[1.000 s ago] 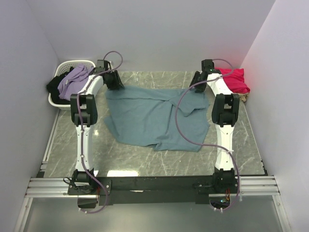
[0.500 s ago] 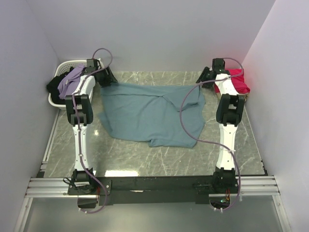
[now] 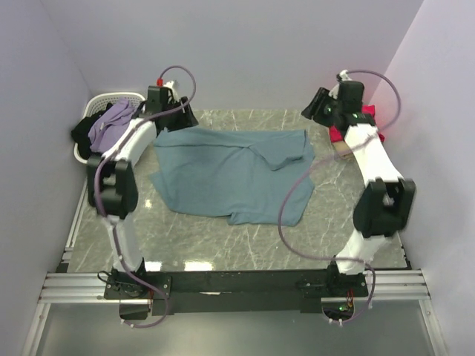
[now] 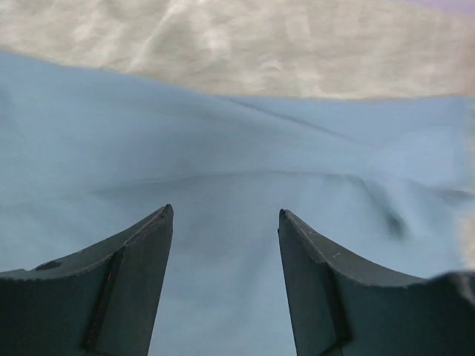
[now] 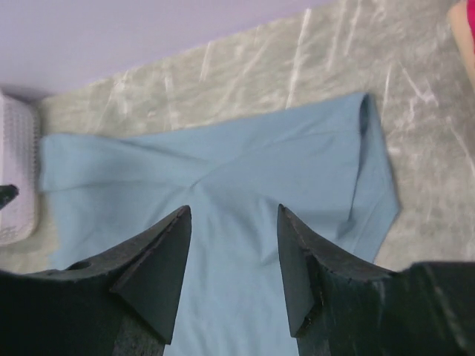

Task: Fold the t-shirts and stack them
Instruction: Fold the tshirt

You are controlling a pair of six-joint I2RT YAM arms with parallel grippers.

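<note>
My left jaws and right jaws, both spread and empty, near the far corners of the teal shirt [image 3: 234,174] rumpled on the worktop [image 3: 245,248]: light, limp cloth, I judge, best pinched at those corners.

right hand [image 5: 234,222]: fingers apart, nothing between them, raised above cloth | teal-blue t-shirt [image 5: 282,163]: spread on marble desk [image 5: 415,89], right edge folded over | white basket [image 5: 16,185]: left, just beside shirt's left edge
</note>
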